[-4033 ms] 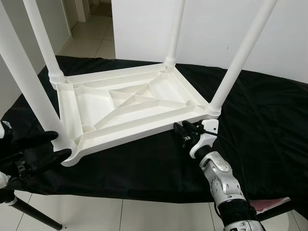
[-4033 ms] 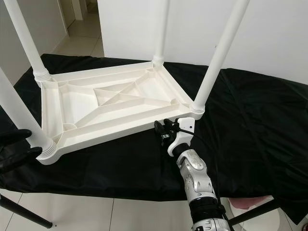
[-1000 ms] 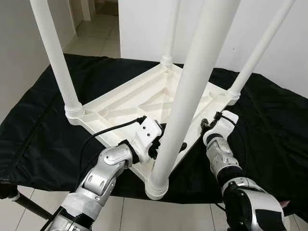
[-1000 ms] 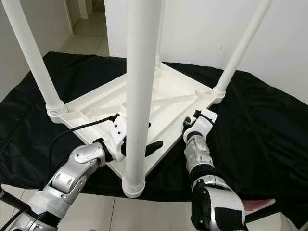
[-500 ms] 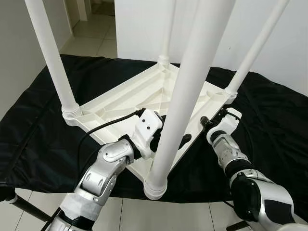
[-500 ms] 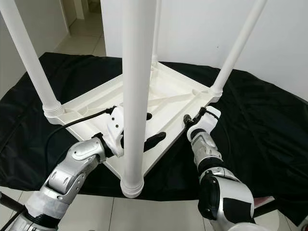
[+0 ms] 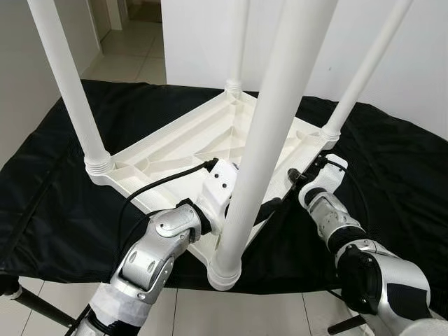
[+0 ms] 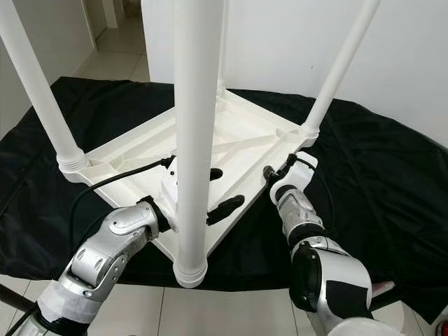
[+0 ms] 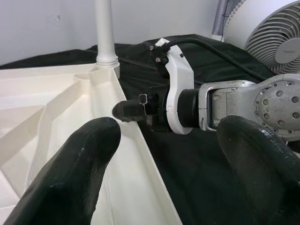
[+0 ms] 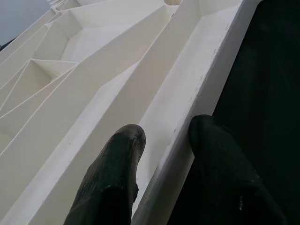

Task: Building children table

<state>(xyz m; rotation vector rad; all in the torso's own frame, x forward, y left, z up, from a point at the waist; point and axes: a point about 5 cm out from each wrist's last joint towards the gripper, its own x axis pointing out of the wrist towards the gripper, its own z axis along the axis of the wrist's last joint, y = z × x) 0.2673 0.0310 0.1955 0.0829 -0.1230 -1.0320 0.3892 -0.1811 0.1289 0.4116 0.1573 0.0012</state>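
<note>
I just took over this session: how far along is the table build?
All four legs stand in the upside-down table on the black cloth, so fitting looks done. In hand: right gripper has its jaws astride the rim, left gripper is open by the near leg. Left: turning it upright.

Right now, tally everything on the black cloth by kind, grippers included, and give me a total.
White plastic table top, upside down: 1
White plastic table legs, standing up from its corners: 4
Black two-fingered grippers at the top's rim, left gripper and right gripper: 2
Total: 7
</note>
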